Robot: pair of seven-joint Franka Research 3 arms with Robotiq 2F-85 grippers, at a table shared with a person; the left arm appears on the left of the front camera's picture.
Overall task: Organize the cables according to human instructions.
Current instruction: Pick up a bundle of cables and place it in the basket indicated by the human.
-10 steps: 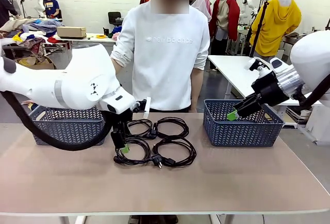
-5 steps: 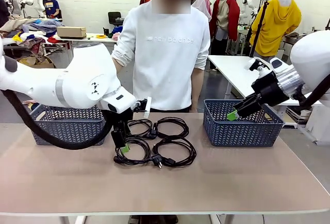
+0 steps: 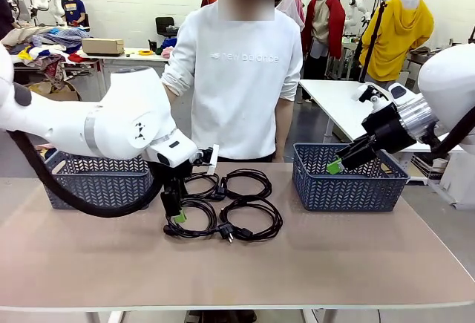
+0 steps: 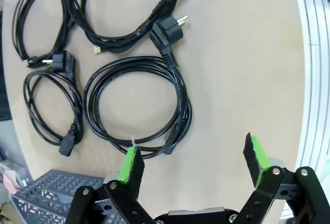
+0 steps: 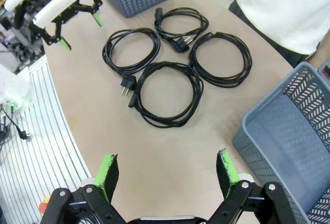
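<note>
Left claw (image 4: 192,152) wide — empty, 4 cables (image 4: 181,105) just ahead, right claw (image 5: 166,159) wide, well apart

The left arm (image 3: 122,119) is a bulky white shell with a grey band near one joint and small dark marks on its rounded housing. A thick black hose (image 3: 89,209) runs along it. The left end effector (image 4: 192,154) is black, with bright green pads (image 4: 128,166) on its fingers and silver screws at the linkage pivots. The right arm (image 3: 449,78) is white too, with a black wrist section and a silvery ring, and the right end effector (image 5: 166,162) matches the left. The person (image 3: 241,78) wears a white long-sleeved sweatshirt (image 3: 223,108) with pale chest lettering, possibly a brand name.
</note>
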